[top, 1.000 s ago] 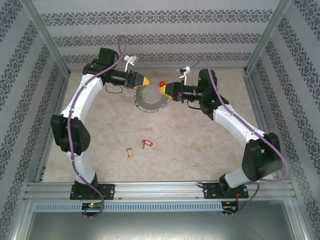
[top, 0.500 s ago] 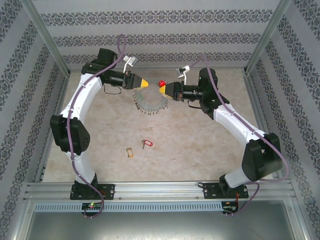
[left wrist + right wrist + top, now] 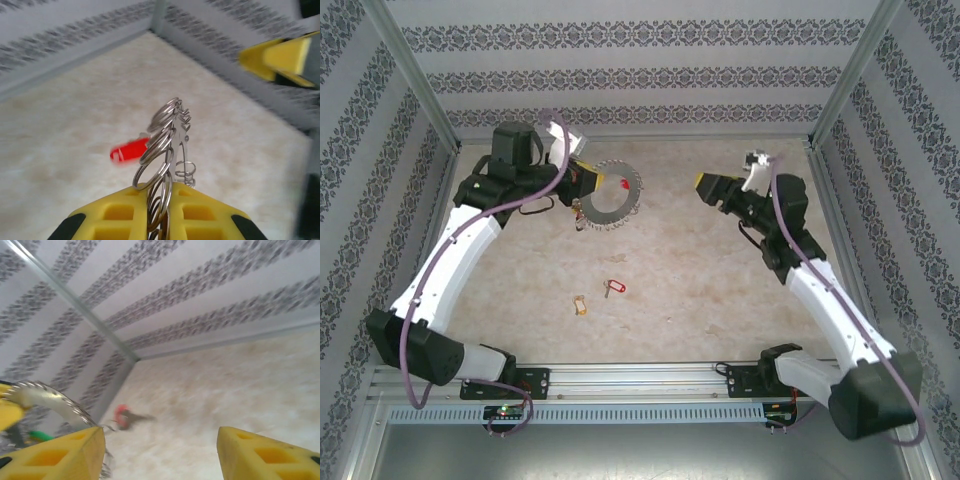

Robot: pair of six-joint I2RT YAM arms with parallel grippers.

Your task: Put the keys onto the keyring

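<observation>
From above: left gripper [image 3: 585,183] pinches the keyring [image 3: 612,197] by the back wall; red-tagged key [image 3: 614,288] and tan-tagged key [image 3: 580,304] lie loose mid-tabletop [image 3: 700,280]. Left wrist: fingers [image 3: 120,220] clamp the ring. Right wrist: right gripper [image 3: 160,452] gapes empty; best it fetch one key, ring held steady.

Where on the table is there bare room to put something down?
Bare table lies between the keyring and the right tool, and right of the red-tagged key toward the right arm. It is crowded near the back centre, where the left tool grips the keyring, and tight between that key and the tan-tagged key.
</observation>
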